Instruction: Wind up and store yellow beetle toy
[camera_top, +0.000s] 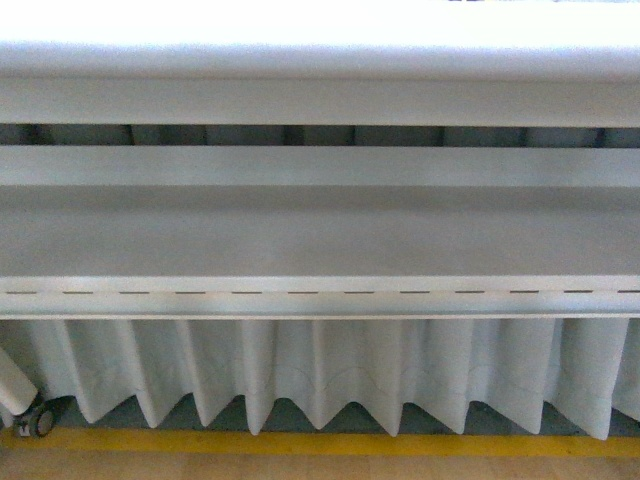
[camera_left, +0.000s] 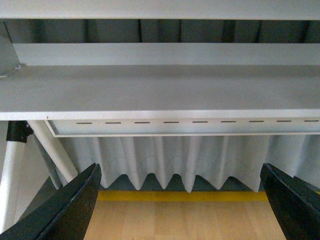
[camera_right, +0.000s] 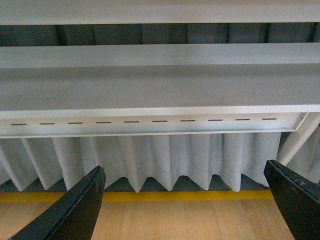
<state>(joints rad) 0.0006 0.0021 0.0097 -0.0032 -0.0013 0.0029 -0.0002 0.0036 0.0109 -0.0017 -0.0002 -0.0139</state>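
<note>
The yellow beetle toy is out of view in all three views. My left gripper is open, its two dark fingers spread wide with only wooden floor between them. My right gripper is likewise open and holds nothing, one dark finger at each lower corner of its view. Both wrist views look toward a long grey-white table whose lower shelf shows bare. Neither arm appears in the front view.
The table has a front rail with a row of slots and a pleated white skirt below. A yellow line runs along the wooden floor. A white leg with a caster stands at the lower left. More white ledges lie behind.
</note>
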